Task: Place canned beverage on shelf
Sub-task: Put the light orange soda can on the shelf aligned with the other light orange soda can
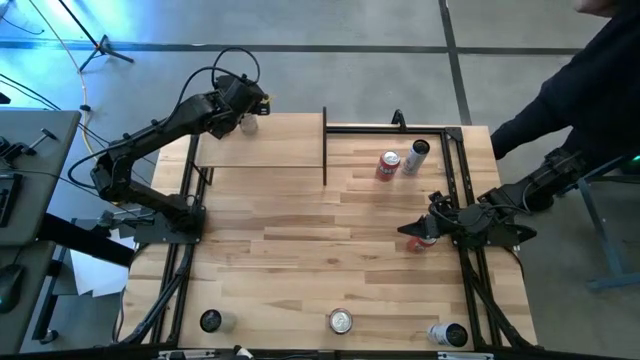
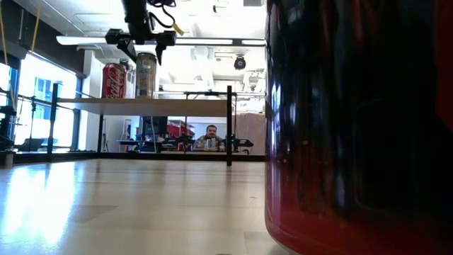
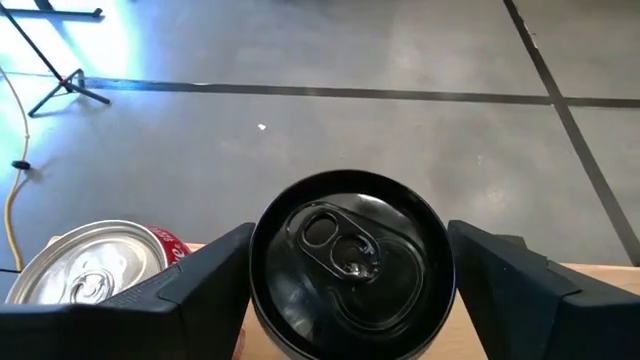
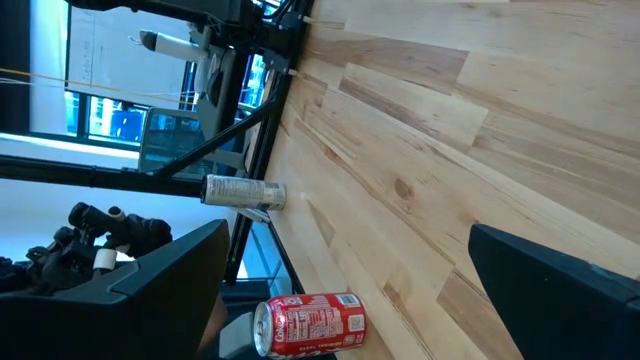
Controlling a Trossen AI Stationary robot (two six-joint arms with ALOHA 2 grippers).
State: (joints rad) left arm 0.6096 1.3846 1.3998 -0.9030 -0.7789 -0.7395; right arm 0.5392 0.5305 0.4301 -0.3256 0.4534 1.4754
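The shelf is a pale board on thin black posts at the table's far left. On its far edge a black-topped canned beverage stands upright on its base. A red can stands beside it. My left gripper is closed on the black-topped can, one finger on each side of its top. The low view shows both fingers against the can. My right gripper waits open at the table's right side, with nothing between its fingers.
A red can and a silver can stand on the table right of the shelf. Three more cans stand along the near edge, one close before the low camera. A person's dark sleeve is at the far right.
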